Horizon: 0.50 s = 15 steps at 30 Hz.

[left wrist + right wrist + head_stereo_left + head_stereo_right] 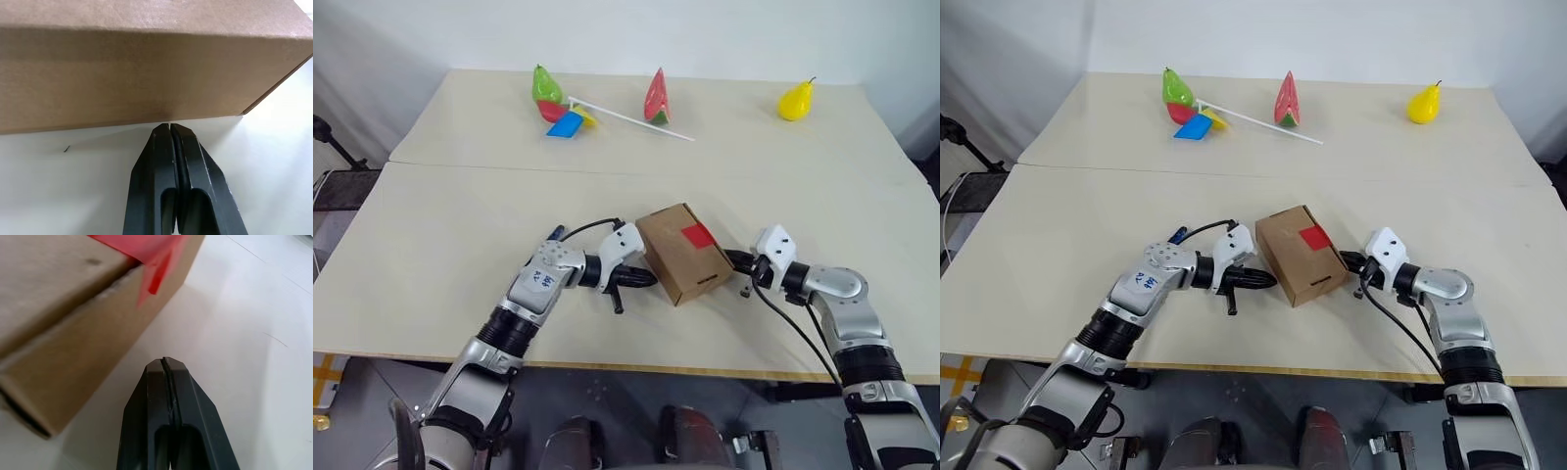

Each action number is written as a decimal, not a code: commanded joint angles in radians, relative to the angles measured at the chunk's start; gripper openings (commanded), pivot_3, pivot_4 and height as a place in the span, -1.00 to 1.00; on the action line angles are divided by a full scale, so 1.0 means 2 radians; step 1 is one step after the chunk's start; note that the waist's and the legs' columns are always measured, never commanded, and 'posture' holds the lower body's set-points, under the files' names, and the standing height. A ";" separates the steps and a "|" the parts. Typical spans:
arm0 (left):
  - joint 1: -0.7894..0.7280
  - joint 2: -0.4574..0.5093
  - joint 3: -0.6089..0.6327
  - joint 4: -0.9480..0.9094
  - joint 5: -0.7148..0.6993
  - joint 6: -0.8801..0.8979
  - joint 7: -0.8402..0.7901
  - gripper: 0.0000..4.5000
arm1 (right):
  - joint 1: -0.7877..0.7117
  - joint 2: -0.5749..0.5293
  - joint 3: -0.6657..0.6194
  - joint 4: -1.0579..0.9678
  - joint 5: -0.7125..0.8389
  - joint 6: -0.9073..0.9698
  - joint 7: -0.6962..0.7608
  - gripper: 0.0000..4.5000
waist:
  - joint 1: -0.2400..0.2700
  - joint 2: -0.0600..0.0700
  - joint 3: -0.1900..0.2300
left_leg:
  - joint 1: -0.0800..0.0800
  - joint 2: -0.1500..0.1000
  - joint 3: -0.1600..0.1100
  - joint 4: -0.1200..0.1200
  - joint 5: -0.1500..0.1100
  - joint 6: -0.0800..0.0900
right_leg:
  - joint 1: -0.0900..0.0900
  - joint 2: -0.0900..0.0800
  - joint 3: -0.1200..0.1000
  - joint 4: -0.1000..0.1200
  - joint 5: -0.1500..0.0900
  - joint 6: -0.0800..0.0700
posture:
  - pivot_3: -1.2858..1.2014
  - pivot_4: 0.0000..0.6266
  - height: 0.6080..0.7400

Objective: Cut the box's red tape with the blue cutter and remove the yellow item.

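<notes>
1. Fingers of the left gripper (168, 128) are pressed together with nothing between them; their tips sit right at the base of the box (684, 253), on its left side wall, touching it or just short of it.
2. Fingers of the right gripper (165, 361) are likewise closed and empty, tips just beside the box's right end, pointing toward it over the table (440, 245).
3. Box: brown cardboard, lying on the near part of the table between the two grippers, turned at a slant.
4. Red tape (697, 234) sits on the box's top face, toward the right edge; in the right wrist view a loose corner of it hangs over that edge.
5. Well behind the box, at the far side of the table: a green pear (544, 84), a pinwheel (570, 117) with a white stick, a watermelon slice (656, 96), and, far to the right, a yellow pear (796, 100).
</notes>
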 commanded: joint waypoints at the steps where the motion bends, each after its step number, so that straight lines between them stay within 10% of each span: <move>1: 0.003 0.018 0.040 -0.037 -0.019 -0.010 0.002 -0.98 | -0.003 -0.031 -0.027 -0.012 0.027 0.011 0.019 -1.00 | 0.000 0.000 0.000 | 0.000 0.000 0.000 0.000 0.000 0.000 | 0.000 0.000 0.000 0.000 0.000 0.000 | 0.03 -0.52 1.00; 6: 0.020 0.087 0.160 -0.079 -0.094 -0.004 -0.024 -0.75 | 0.018 -0.080 -0.080 -0.066 0.106 0.038 0.080 -0.31 | -0.001 0.000 0.000 | 0.000 0.001 0.000 0.000 0.000 0.000 | 0.000 0.000 0.000 0.000 0.000 0.000 | 0.03 -0.52 1.00; 15: 0.268 0.220 0.425 -0.063 -0.125 -0.177 -0.059 0.46 | 0.148 -0.116 -0.130 -0.309 0.244 0.159 0.123 1.00 | -0.003 0.000 0.001 | 0.001 0.002 -0.001 -0.002 -0.001 -0.001 | 0.000 0.000 0.001 0.000 0.000 -0.001 | 0.03 -0.52 1.00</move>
